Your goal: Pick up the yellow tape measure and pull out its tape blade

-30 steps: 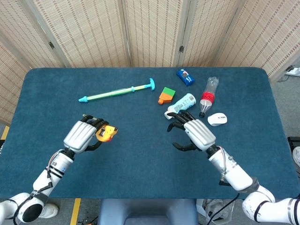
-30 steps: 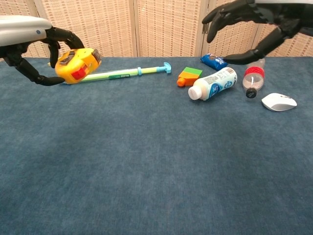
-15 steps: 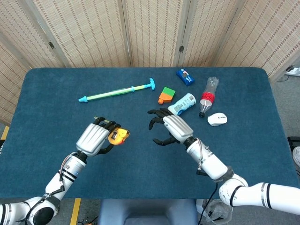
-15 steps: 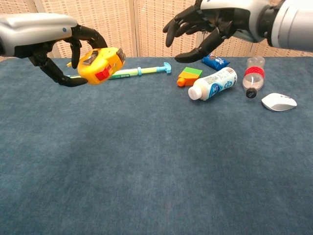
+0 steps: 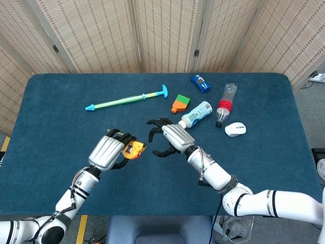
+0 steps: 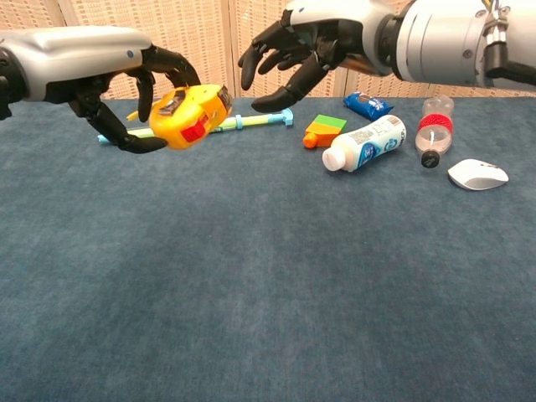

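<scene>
My left hand [image 5: 108, 154] [image 6: 126, 88] grips the yellow tape measure [image 5: 134, 150] [image 6: 192, 115], which has a red button patch, and holds it in the air above the blue table. The case points to the right, toward my right hand. My right hand [image 5: 170, 138] [image 6: 301, 46] hovers just to the right of the tape measure with its fingers spread and nothing in them. A short gap separates its fingertips from the case. A short strip of tape blade shows outside the case, past the left hand's fingers.
Behind the hands a green and blue pump stick [image 5: 127, 99] [image 6: 239, 122] lies on the blue table [image 5: 61, 122]. To the right lie an orange and green block [image 5: 179, 103], a white bottle [image 5: 196, 114], a blue packet [image 5: 200, 83], a clear bottle [image 5: 225, 103] and a white mouse [image 5: 235, 129].
Both hands have moved toward each other. The left hand carried the tape measure rightward, and the right hand swung left across the table until it came close to the case.
</scene>
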`<act>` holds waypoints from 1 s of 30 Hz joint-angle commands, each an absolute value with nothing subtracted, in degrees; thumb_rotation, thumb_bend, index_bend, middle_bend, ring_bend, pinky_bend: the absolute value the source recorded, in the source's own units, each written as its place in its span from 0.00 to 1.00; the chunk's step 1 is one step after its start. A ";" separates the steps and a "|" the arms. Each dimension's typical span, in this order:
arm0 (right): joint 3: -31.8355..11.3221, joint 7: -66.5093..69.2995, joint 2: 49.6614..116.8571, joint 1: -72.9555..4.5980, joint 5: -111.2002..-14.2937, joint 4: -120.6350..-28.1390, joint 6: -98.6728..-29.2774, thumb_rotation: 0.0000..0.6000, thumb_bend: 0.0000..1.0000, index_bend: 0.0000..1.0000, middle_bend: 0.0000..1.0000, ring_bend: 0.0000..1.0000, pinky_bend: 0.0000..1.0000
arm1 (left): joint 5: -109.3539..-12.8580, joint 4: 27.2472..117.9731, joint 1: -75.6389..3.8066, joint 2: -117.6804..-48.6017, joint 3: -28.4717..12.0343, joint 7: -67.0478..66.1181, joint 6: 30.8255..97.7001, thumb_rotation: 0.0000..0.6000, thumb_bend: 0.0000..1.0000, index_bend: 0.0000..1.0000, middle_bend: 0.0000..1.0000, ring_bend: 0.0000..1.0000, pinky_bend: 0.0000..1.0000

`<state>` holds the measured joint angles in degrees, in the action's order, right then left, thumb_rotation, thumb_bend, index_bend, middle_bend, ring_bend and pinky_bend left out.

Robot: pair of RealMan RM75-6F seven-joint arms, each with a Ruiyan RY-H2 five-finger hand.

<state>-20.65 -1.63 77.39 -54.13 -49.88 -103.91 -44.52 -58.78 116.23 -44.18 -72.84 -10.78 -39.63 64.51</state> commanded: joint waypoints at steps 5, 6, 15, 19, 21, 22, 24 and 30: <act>-20.71 -1.91 78.64 -56.01 -48.04 -102.41 -44.58 1.00 0.32 0.47 0.16 0.12 0.03 | -57.67 116.33 -44.93 -73.18 -10.88 -39.97 65.10 1.00 0.40 0.52 0.57 0.49 0.21; -20.71 -1.89 78.78 -56.23 -47.75 -102.25 -44.61 1.00 0.32 0.47 0.16 0.12 0.03 | -57.46 116.33 -45.05 -73.20 -10.81 -40.05 65.15 1.00 0.40 0.52 0.57 0.49 0.21; -20.23 -2.36 79.54 -57.97 -45.78 -101.40 -44.28 1.00 0.32 0.47 0.17 0.12 0.03 | -56.53 116.19 -45.88 -73.68 -10.64 -40.20 65.77 1.00 0.40 0.52 0.57 0.49 0.21; -20.14 -2.29 79.65 -58.51 -45.02 -101.14 -44.13 1.00 0.32 0.47 0.17 0.12 0.03 | -56.58 116.26 -46.04 -73.59 -10.43 -40.03 65.94 1.00 0.40 0.52 0.57 0.49 0.20; -20.01 -2.32 79.62 -58.73 -44.77 -101.09 -44.07 1.00 0.32 0.48 0.17 0.12 0.03 | -56.49 116.23 -46.08 -73.53 -10.35 -39.79 66.00 1.00 0.40 0.52 0.57 0.49 0.20; -19.95 -2.32 79.61 -58.79 -44.71 -101.11 -44.08 1.00 0.32 0.48 0.17 0.13 0.03 | -56.45 116.20 -46.10 -73.49 -10.33 -39.70 66.02 1.00 0.40 0.52 0.57 0.49 0.20; -19.79 -2.26 79.53 -58.88 -44.57 -101.18 -44.06 1.00 0.32 0.49 0.17 0.13 0.03 | -56.40 116.06 -46.14 -73.44 -10.25 -39.50 66.08 1.00 0.40 0.52 0.57 0.49 0.20; -19.55 -1.78 79.27 -58.84 -44.60 -101.53 -44.27 1.00 0.32 0.51 0.18 0.13 0.03 | -56.06 115.69 -46.27 -73.36 -10.03 -39.09 66.17 1.00 0.40 0.52 0.57 0.49 0.20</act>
